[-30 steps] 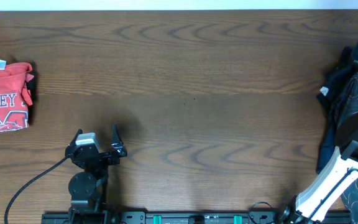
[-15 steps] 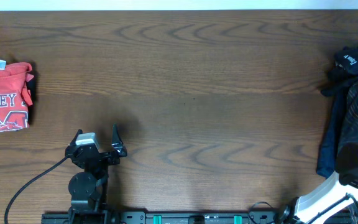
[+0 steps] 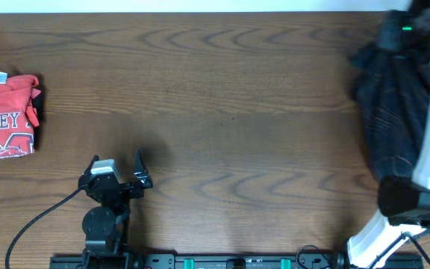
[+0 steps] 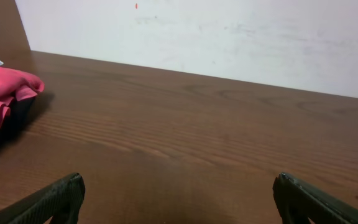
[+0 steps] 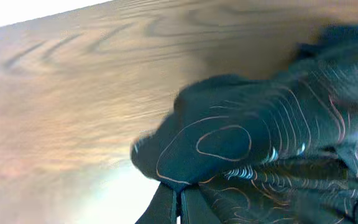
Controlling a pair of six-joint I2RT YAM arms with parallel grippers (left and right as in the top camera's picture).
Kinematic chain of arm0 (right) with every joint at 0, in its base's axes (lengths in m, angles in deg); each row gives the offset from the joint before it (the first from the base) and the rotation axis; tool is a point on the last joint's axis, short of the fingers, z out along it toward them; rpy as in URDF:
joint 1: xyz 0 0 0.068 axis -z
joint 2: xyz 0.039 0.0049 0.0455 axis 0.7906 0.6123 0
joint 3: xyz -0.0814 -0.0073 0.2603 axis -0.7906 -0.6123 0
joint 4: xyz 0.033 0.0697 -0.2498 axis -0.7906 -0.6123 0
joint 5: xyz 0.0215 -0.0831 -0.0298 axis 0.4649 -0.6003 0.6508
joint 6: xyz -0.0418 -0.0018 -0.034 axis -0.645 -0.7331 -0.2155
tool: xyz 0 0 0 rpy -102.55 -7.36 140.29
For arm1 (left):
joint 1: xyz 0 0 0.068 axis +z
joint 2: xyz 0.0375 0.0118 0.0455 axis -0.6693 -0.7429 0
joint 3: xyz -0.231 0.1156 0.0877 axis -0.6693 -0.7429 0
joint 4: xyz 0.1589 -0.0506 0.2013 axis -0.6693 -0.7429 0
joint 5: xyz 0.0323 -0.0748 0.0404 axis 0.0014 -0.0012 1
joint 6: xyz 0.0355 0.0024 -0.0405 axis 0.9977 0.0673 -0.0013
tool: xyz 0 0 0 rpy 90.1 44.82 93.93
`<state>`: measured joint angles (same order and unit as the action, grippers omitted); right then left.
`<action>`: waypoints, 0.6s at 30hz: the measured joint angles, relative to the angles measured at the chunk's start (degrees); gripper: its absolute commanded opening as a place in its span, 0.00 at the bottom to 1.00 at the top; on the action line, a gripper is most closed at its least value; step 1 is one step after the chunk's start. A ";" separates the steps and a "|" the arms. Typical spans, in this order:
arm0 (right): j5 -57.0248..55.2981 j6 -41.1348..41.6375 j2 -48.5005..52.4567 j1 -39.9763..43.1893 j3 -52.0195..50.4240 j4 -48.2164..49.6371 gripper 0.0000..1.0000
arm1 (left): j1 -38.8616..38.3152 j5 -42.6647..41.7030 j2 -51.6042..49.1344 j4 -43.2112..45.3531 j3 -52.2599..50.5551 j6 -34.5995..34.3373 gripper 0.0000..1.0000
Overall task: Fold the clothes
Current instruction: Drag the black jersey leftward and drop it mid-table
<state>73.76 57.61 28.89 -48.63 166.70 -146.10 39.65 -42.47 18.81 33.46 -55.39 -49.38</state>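
A black jersey with thin wavy pale lines is held bunched over the right end of the table, pinched in the closed right gripper; its logos are too blurred to read. "NNEY" is read on the red shirt at the table's left end. The left gripper is spread wide and holds nothing

Bare bench is left free straight ahead of the left pincer, and nothing is caught between its fingers, which are spread wide. Further ahead the way is stopped by a white wall. Ahead and far to its left, room is taken up by a folded red shirt. The way ahead of the right pincer is blocked by the black jersey pinched in it.
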 measured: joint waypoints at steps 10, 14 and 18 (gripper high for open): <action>-2.49 -0.28 1.75 -22.18 0.00 0.02 0.01 | 0.00 0.00 0.02 0.00 0.00 0.00 0.98; -3.74 -0.28 5.66 -29.11 0.00 -0.63 0.01 | 0.00 0.00 0.00 0.02 0.00 -0.02 0.98; -4.39 -0.31 9.79 -33.42 0.00 -1.09 0.01 | 0.00 0.00 0.00 0.00 0.00 0.00 0.98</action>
<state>69.37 57.30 38.68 -82.05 166.70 -147.19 39.65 -42.47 18.81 33.46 -55.39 -49.38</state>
